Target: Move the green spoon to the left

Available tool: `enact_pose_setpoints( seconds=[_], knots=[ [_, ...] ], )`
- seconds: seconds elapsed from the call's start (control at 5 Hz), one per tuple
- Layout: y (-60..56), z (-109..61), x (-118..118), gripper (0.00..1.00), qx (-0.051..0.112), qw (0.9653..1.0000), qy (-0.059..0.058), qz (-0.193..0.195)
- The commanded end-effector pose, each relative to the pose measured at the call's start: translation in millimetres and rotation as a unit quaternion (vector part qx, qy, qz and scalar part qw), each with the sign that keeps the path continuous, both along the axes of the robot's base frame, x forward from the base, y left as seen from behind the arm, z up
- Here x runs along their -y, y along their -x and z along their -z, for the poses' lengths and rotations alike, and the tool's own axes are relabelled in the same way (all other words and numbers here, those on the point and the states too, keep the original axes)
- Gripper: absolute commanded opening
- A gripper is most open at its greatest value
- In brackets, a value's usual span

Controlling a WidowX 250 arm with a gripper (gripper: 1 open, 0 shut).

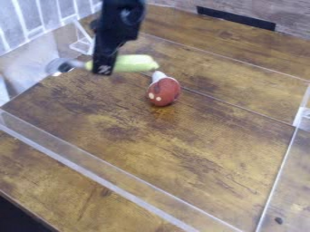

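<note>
Carry step: black end effector (107, 65) clamped on small green spoon (130, 63), thick yellow-green plastic handle, shiny metal bowl sticking out left, lifted off wooden bench (206, 145). Reddish-brown rounded object (164, 91) lower right, apart. Next likely: lower, release.
</note>
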State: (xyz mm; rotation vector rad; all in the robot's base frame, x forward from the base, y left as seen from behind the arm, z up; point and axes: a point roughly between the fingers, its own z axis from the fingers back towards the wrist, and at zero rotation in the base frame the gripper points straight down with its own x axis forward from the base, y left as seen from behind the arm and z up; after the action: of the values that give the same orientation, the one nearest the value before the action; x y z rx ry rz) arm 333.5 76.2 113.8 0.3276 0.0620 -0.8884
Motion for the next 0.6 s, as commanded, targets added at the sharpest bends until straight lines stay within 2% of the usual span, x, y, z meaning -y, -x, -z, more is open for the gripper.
enact_pose_setpoints(
  seconds=[0.0, 0.2, 0.4],
  knots=[
    [6.4, -26.3, -20, 0.0, 0.058, 0.9983, 0.001, 0.011],
    [5.4, -25.4, -16, 0.0, 0.073, 0.9969, 0.01, 0.029],
    [7.4, -14.2, -16, 0.0, 0.084, 0.996, 0.016, 0.024]
  ],
)
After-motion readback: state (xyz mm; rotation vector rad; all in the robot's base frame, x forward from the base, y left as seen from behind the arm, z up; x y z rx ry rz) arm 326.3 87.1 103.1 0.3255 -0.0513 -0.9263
